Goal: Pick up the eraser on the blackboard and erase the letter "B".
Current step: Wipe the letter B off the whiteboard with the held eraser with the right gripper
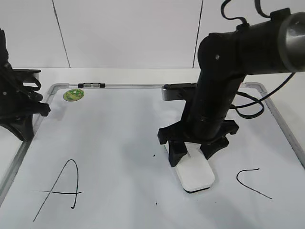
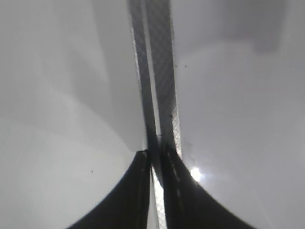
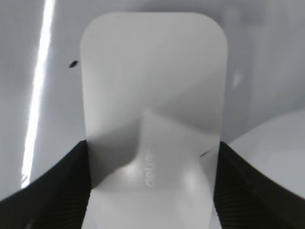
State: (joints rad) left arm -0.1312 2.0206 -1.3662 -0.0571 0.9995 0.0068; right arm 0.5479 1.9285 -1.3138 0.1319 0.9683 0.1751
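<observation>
The white eraser (image 1: 195, 174) lies flat on the blackboard (image 1: 119, 143), between the slanted "A" (image 1: 59, 191) and the open "C" (image 1: 252, 182). My right gripper (image 1: 193, 155) points down on it, a finger pressed against each long side. In the right wrist view the eraser (image 3: 152, 95) fills the gap between the fingers (image 3: 152, 148). No letter "B" shows; only small black specks (image 1: 154, 155) lie near the eraser. My left gripper (image 1: 26, 131) hangs at the board's left edge, shut and empty, its fingers (image 2: 153, 155) over the grey frame (image 2: 162, 95).
A round green sticker (image 1: 73, 94) sits at the board's far left corner. A small dark clip (image 1: 90, 85) lies on the far frame. A black cable (image 1: 250, 107) loops behind the right arm. White wall panels stand behind the table.
</observation>
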